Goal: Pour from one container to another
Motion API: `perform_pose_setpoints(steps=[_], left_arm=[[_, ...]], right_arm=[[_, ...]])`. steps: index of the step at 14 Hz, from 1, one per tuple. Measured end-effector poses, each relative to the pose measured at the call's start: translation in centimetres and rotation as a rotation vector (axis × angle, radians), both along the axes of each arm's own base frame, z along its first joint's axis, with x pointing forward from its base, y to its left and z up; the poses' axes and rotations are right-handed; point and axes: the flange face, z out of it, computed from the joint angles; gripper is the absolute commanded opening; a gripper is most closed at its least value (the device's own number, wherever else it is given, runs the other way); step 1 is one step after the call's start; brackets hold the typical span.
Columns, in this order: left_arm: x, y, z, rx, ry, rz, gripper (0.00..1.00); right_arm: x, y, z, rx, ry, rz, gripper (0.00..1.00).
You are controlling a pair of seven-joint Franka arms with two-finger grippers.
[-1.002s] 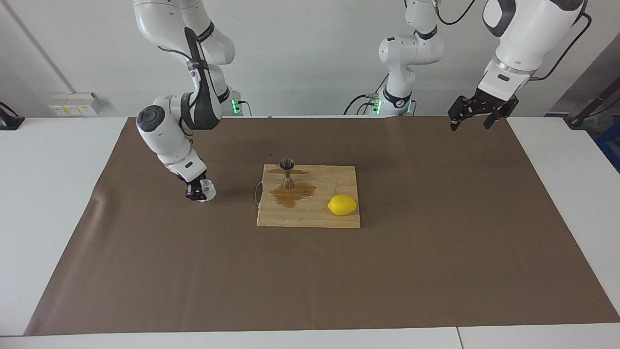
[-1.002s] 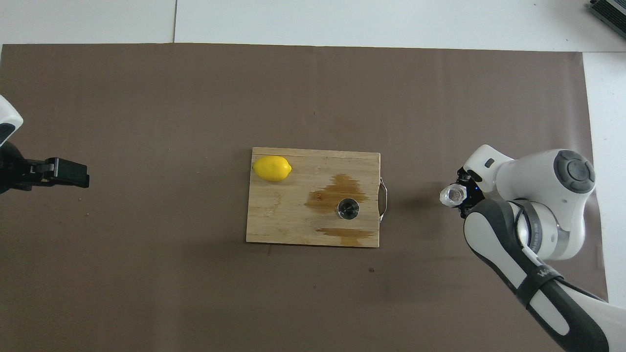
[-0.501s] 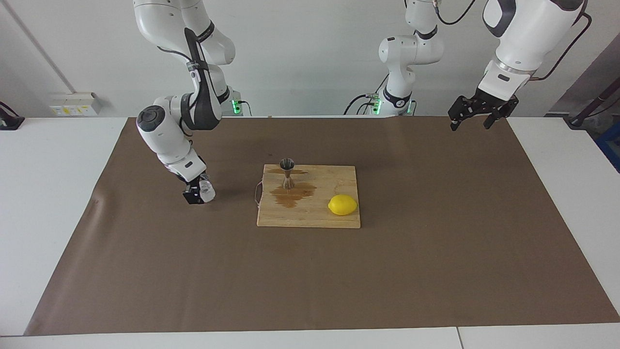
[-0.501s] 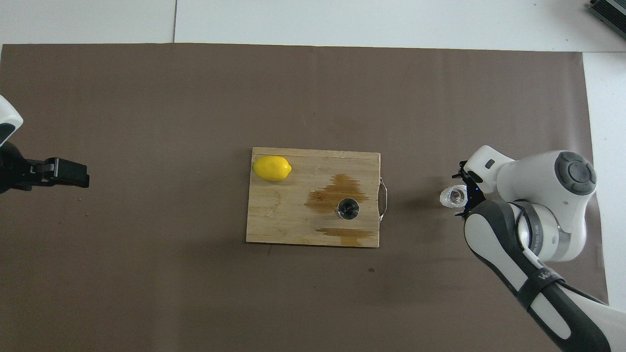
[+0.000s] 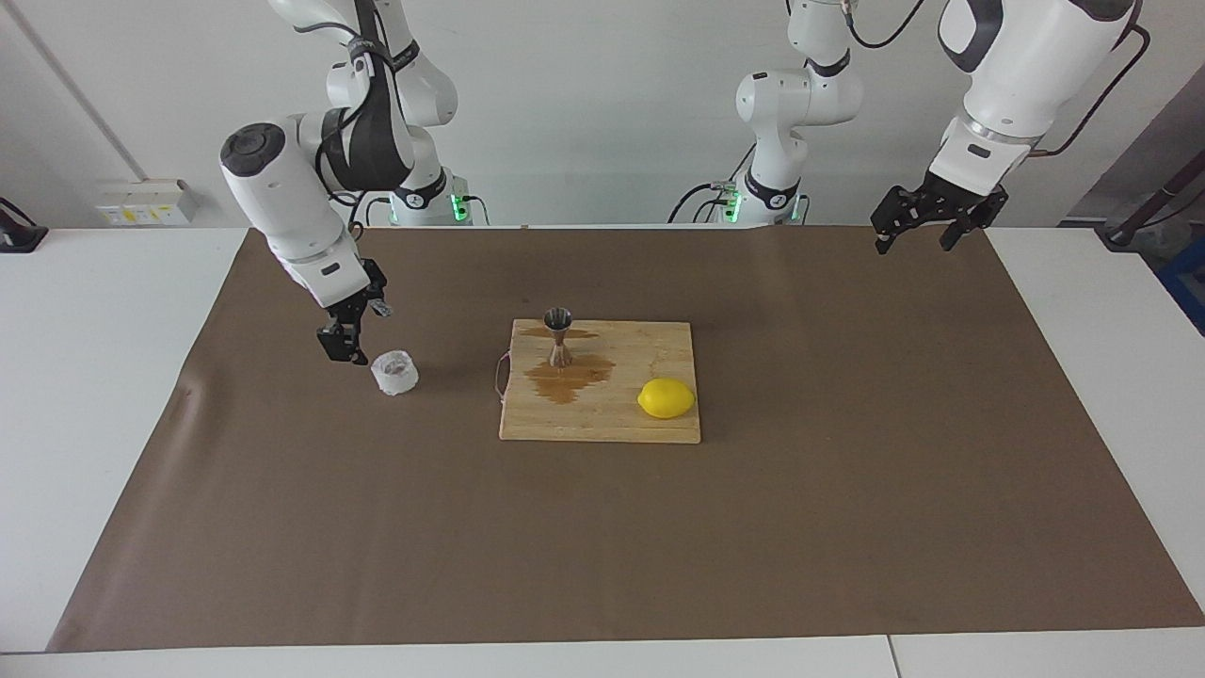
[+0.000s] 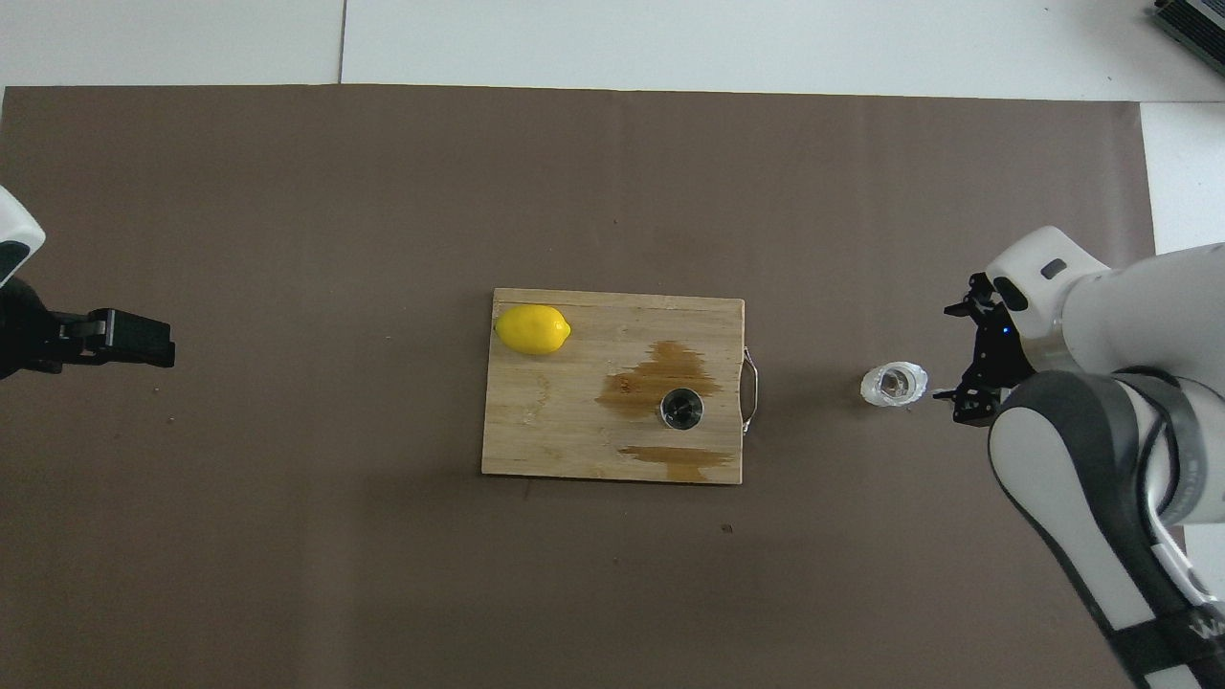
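The small whitish crinkled cup (image 5: 394,373) (image 6: 893,385) stands upright by itself on the brown mat, toward the right arm's end of the table. My right gripper (image 5: 356,330) (image 6: 962,356) hangs open above it, touching nothing. The steel hourglass jigger (image 5: 558,337) (image 6: 681,409) stands upright on the wooden cutting board (image 5: 640,428) (image 6: 555,421), in a brown puddle (image 5: 568,377). My left gripper (image 5: 915,231) (image 6: 134,337) waits open and empty, high over the mat's left-arm end.
A yellow lemon (image 5: 666,397) (image 6: 532,329) lies on the board's corner away from the jigger. The board has a wire handle (image 6: 752,390) on the edge facing the cup. A brown paper mat (image 5: 659,546) covers the white table.
My right gripper has opened, let go of the cup and risen almost straight up from it. The cup stays standing on the mat. The left arm has not moved.
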Motion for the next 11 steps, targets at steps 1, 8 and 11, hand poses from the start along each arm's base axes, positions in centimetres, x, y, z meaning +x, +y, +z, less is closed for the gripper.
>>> perform_pose_setpoints(steps=[1, 8, 11], left_arm=[[0.0, 0.0, 0.0, 0.000, 0.000, 0.000, 1.00], [0.0, 0.0, 0.0, 0.000, 0.000, 0.000, 1.00], [0.0, 0.0, 0.0, 0.000, 0.000, 0.000, 1.00]], right_arm=[[0.4, -0.1, 2.0, -0.003, -0.010, -0.054, 1.00], [1.6, 2.1, 8.3, -0.027, -0.042, -0.437, 1.00], [1.6, 3.1, 11.3, -0.033, -0.062, -0.604, 1.00]])
